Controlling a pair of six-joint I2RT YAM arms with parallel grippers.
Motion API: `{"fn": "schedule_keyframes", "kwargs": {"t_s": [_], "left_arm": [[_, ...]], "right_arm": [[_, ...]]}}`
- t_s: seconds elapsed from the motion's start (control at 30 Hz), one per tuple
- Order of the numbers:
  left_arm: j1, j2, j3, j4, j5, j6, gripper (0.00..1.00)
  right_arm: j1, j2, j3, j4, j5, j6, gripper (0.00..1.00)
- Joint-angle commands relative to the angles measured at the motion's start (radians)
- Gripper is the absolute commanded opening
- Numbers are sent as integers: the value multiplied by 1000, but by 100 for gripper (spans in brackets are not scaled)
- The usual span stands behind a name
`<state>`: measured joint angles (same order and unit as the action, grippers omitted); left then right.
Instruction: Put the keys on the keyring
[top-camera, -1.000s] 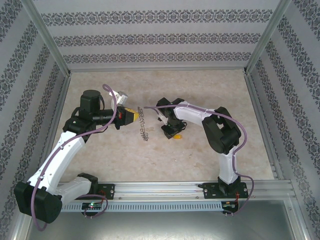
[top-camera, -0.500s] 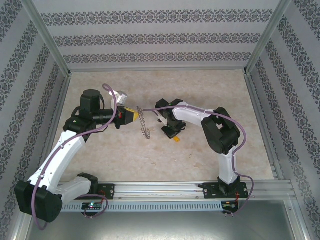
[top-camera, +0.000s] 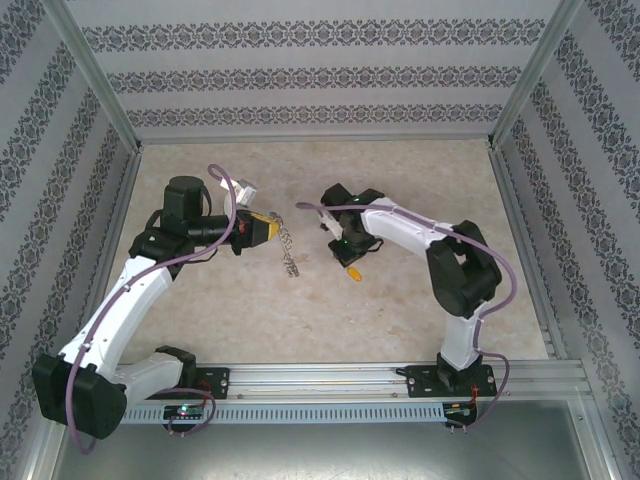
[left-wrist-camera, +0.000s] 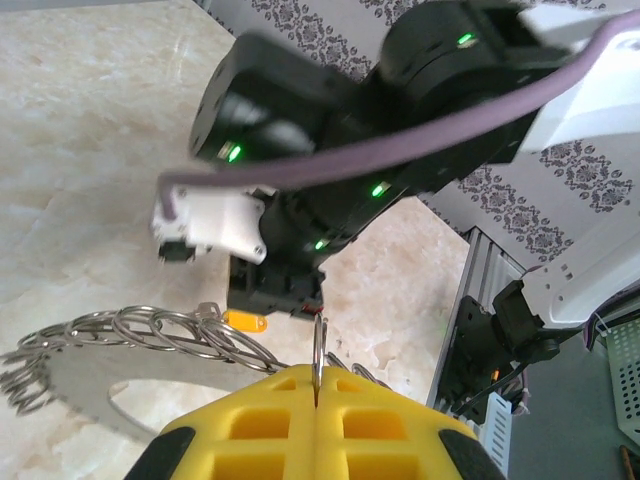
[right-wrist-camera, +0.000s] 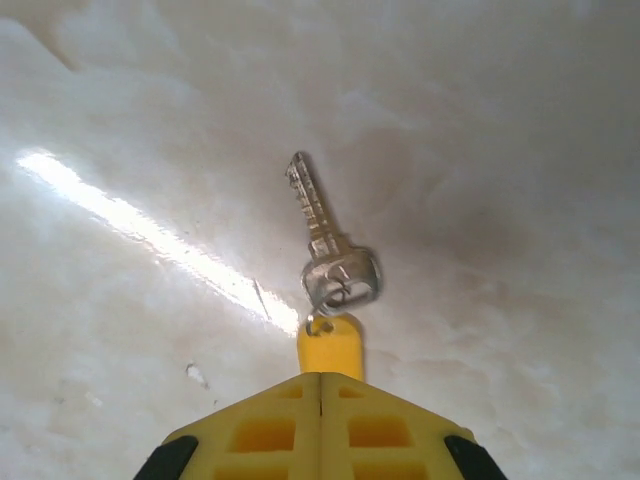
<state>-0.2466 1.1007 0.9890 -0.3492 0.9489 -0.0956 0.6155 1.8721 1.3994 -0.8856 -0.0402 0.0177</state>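
- Pinching the keyring (left-wrist-camera: 85, 385) by its rim, my left end effector (left-wrist-camera: 315, 375) has its yellow fingers pressed flat together on one thin wire loop.
- From above, the keyring hangs from that end effector as a thin grey coil, over the middle of the pale marbled tabletop (top-camera: 450, 180).
- My right end effector (right-wrist-camera: 320, 380) is closed just above the yellow-orange head of the key (right-wrist-camera: 335, 270), not holding it.
- A small split ring joins that head to the silver blade, which points away from my fingers.
- The blade lies on the tabletop.
- From above, my right end effector points down just to the right of the keyring, near it but apart, with the orange head showing at its tip.
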Motion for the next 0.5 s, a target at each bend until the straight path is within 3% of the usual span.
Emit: {"fn": "schedule_keyframes", "kwargs": {"t_s": [0.0, 0.13, 0.33, 0.47], "left_arm": [[11, 5, 39, 73, 30, -10, 0], [10, 14, 41, 79, 31, -15, 0], [10, 13, 36, 70, 27, -14, 0], [10, 4, 27, 56, 22, -10, 0]], "right_arm": [[-23, -87, -34, 33, -64, -36, 0], [-58, -98, -50, 34, -113, -37, 4], [-39, -12, -2, -19, -76, -3, 43], [-5, 47, 28, -23, -64, 15, 49]]}}
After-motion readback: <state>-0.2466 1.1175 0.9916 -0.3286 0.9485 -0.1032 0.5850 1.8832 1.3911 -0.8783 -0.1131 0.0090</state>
